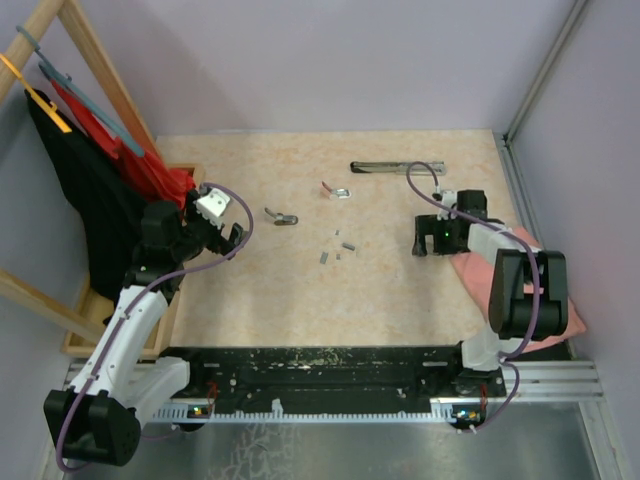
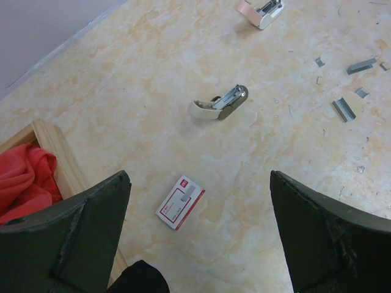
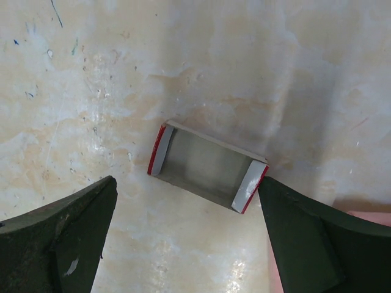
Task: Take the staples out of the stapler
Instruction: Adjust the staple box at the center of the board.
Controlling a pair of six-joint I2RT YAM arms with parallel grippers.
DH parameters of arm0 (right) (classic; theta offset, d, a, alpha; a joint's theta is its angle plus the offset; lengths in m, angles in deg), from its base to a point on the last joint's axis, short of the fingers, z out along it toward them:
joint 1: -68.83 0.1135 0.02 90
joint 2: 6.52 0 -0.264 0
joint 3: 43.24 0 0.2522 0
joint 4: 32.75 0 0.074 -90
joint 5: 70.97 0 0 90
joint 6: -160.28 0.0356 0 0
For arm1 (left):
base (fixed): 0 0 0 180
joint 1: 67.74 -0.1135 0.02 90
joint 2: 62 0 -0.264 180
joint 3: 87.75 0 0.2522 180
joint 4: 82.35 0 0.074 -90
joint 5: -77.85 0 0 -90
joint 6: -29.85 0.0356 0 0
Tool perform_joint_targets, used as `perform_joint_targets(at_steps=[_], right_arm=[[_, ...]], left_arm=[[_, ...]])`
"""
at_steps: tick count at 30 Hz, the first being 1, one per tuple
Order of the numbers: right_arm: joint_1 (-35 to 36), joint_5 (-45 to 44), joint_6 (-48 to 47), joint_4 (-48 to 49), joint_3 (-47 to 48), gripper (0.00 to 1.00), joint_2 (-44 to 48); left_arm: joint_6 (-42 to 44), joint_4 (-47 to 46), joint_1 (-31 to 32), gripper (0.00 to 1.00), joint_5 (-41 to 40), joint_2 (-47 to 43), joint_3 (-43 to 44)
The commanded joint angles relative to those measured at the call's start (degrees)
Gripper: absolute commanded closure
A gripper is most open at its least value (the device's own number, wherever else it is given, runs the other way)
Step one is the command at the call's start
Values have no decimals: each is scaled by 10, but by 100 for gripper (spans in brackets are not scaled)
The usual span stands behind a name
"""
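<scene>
Plainly neither claw has hold of anything. The left claw (image 2: 198,177) stands wide open above the table (image 2: 122,91). The right claw (image 3: 188,183) is just as wide, hanging over an open, empty red-and-white box (image 3: 208,166).

I judge the step in hand to be reaching for the open, empty box with the right claw; the small white-and-olive stapler (image 2: 219,104) lies ahead of the left claw with its metal magazine showing. To do that well, come down square, with the jaws either side of the box. Later, pin the stapler's base flat with one claw while the other draws the strip out. Go slowly, since so light a thing is likely to skid on the smooth top. Whether a strip remains inside is too small to tell, so look before pulling.

The staples (image 2: 343,108) lie loose in short grey strips near the middle of the table. They are to the right of the left claw and a little nearer, beyond that stapler, and to the left of the right claw, touching neither. A pink stapler (image 2: 261,11) lies farther off, toward the far right. A closed staple box (image 2: 181,201) rests almost under the left claw.
</scene>
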Motion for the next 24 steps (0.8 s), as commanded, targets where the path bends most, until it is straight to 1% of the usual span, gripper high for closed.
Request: perform_joint_targets(at_steps=[1,8,15,24], right_arm=[[3,26,5,9,10,1,-26],[41,24,1,3,17,1,-28],[44,36,7,-7,8,1,-18],[45,45,14,-10,-6,1,15]], left_arm=[[4,0,-4,1,10,0,9],[5,1,-5,1,10,1,10],[4,2,-5,1,11,2,10],[4,3,-8,1,15,3,12]])
